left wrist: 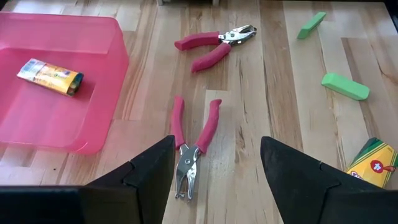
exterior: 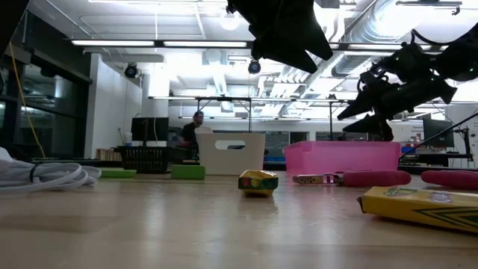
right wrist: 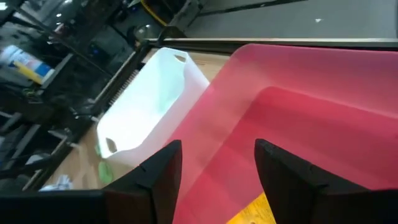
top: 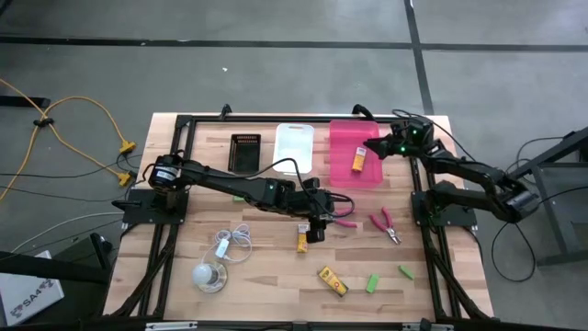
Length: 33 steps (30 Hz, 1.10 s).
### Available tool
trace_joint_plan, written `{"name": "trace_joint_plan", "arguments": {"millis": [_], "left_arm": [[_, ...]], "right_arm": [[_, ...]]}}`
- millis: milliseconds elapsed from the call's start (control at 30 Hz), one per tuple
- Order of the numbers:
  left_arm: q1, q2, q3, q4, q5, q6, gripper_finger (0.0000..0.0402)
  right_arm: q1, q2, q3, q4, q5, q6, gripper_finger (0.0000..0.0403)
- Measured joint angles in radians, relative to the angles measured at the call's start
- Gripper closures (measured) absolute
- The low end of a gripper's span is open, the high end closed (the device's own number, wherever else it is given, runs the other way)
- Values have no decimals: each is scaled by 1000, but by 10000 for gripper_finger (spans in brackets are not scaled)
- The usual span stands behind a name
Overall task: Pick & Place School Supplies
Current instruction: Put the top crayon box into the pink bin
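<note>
- While the left gripper (left wrist: 214,180) hangs over the middle of the table with its fingers spread and nothing between them, one pink-handled tool (left wrist: 194,146) lies flat on the wood just ahead of it — metal jaws toward the gripper, handles splayed away.
- A second pink-handled tool (left wrist: 211,46) lies farther off on the boards, well apart from the first.
- The right gripper (right wrist: 217,180) is above the pink bin (top: 354,152), fingers apart and holding nothing; one yellow-orange packet (left wrist: 50,76) lies inside that bin on its floor.
- Two more packets sit on the bare table: one (top: 302,241) just beside the left gripper, another (top: 333,280) nearer the table's front edge.
- Green pieces (left wrist: 345,86) lie scattered on the wood beyond the tools, and one more (top: 239,196) shows partly by the left arm.
- Handling, as a judgement: the tool looks stiff and fairly light, its metal head likely slick — the coated handles promise better grip.
- Best hold is probably across both handles near the pivot, where they run close together, so it neither swings nor splays open when lifted.
- The packets look like light card boxes; pinch them across the narrow width, gently, to avoid crushing.
</note>
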Motion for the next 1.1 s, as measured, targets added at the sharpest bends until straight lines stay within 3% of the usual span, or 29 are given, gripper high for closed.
{"name": "trace_joint_plan", "arguments": {"millis": [133, 300, 500, 633, 833, 1100], "left_arm": [[0, 0, 0, 0, 0, 4, 171], [-3, 0, 0, 0, 0, 49, 171], [-11, 0, 0, 0, 0, 49, 171], [-23, 0, 0, 0, -1, 49, 171], [-50, -3, 0, -1, 0, 51, 171], [-100, -31, 1, -8, -1, 71, 171]], "right_arm": [[-10, 0, 33, -1, -92, 56, 211], [1, 0, 85, 3, -294, 88, 211], [127, -46, 106, 2, -402, 95, 211], [259, -107, 106, 2, -393, 96, 211], [476, -208, 106, -7, -287, 109, 211], [795, -260, 106, -177, -11, 45, 211]]}}
